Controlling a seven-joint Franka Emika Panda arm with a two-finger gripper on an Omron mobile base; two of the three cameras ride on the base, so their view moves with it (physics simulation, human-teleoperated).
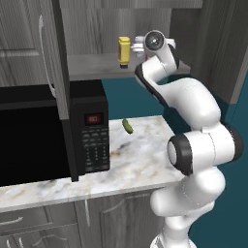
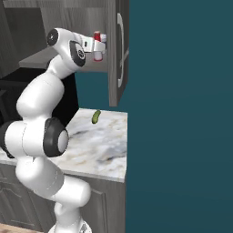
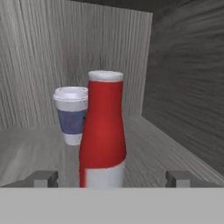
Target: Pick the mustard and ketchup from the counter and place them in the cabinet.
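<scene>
Up at the shelf: the arm (image 1: 193,101) reaches into the cabinet (image 3: 183,87), claw (image 3: 112,178) level with the shelf (image 3: 39,148).
Claw: released; in the hand view the two fingertips (image 3: 43,178) stand wide apart, one on each side of the ketchup, neither touching it.
Ketchup: the ketchup (image 3: 103,131) stands upright on the shelf, between the jaws and just ahead of the claw; white cap on top, white label at its foot. In the right base view it shows as a red bottle (image 2: 97,47) at the tip of the claw (image 2: 101,45).
Cup: a white-and-blue cup (image 3: 71,114) stands upright behind the ketchup, farther from the claw and toward the back wall, partly hidden by the bottle; whether they touch cannot be told.
Mustard: the mustard (image 1: 124,51) stands upright on the same shelf, just beside the claw (image 1: 137,47) in the left base view, apart from the fingers.
Pickle: a green pickle (image 1: 127,126) lies on the counter (image 1: 140,160), well below the claw.
Microwave: the microwave (image 1: 48,135) sits on the counter, below the claw and off to the mustard's side.
Door: the cabinet door (image 2: 117,50) stands open, just past the claw in the right base view, its bar handle (image 2: 122,50) facing out.
</scene>
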